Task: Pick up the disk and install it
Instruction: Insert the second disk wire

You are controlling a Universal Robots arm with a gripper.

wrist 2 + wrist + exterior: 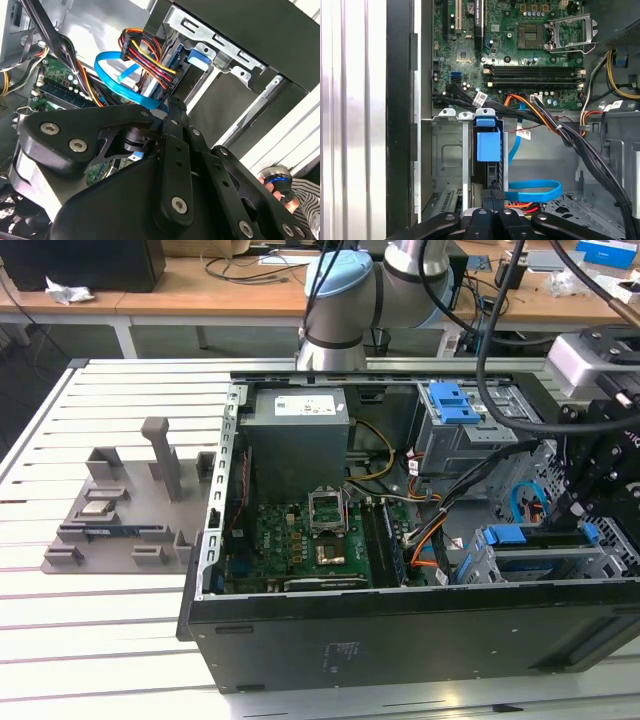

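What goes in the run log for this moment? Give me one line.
phase: install | end effector: at drive bay inside computer case | disk: in bay slot, blue frame visible

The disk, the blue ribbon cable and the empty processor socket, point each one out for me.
disk (488, 145): first wrist view, on its blue plastic rail frame.
blue ribbon cable (534, 191): first wrist view, on the flat loop.
processor socket (529, 34): first wrist view, on the socket's middle.

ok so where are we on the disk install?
Pickup looks done: the disk sits in the drive bay, blue rail showing. In hand: the gripper is at the disk's end. Left: full seating, which I cannot confirm.
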